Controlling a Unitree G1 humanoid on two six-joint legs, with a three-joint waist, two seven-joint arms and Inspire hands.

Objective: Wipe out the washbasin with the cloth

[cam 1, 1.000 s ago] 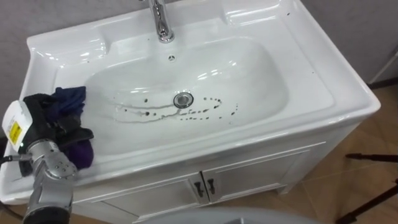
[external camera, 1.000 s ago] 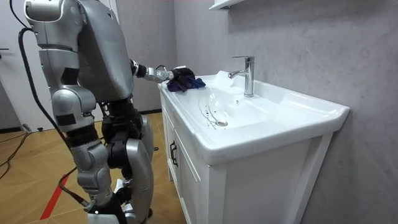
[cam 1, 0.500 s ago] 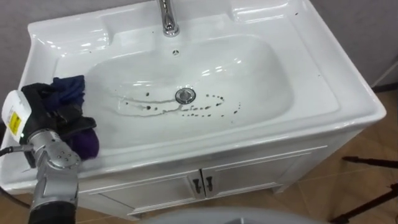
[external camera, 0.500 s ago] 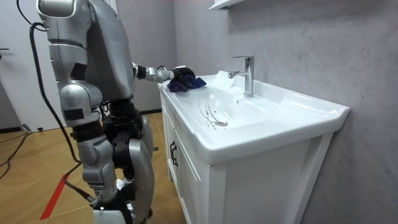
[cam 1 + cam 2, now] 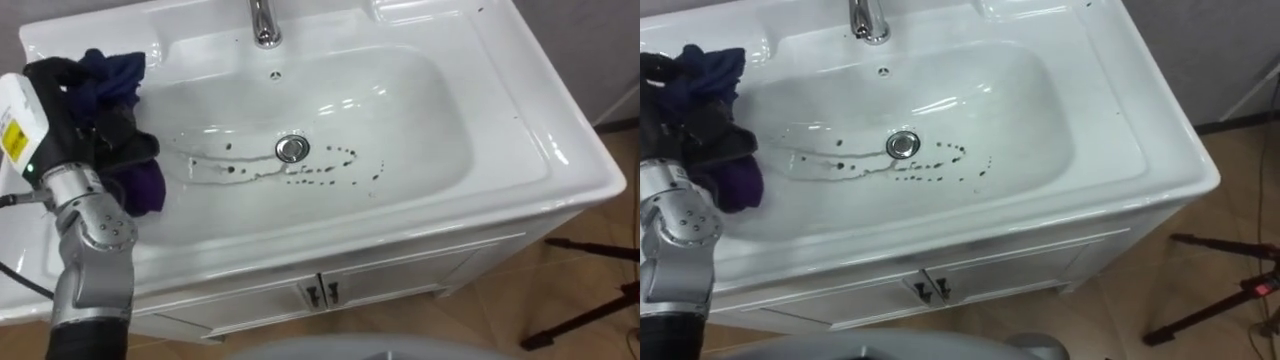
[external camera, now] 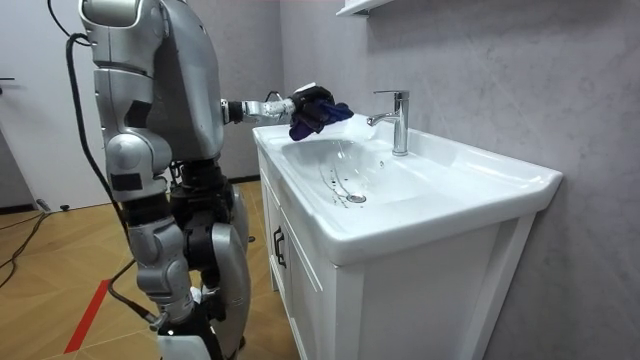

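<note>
Since a second earlier, the left hand [image 5: 103, 135], clamped on the cloth [image 5: 117, 70], had risen off the rim and hung over the left side of the basin [image 5: 520, 110]. Wiping seemed barely begun. Next, the cloth needed lowering and sweeping across the dark specks [image 5: 340, 165] by the drain [image 5: 291, 148]. Only the tap [image 5: 263, 25] stood near, behind.

Left hand [image 5: 698, 135] clutches dark cloth [image 5: 710, 62] at basin's [image 5: 1160, 150] left side.
</note>
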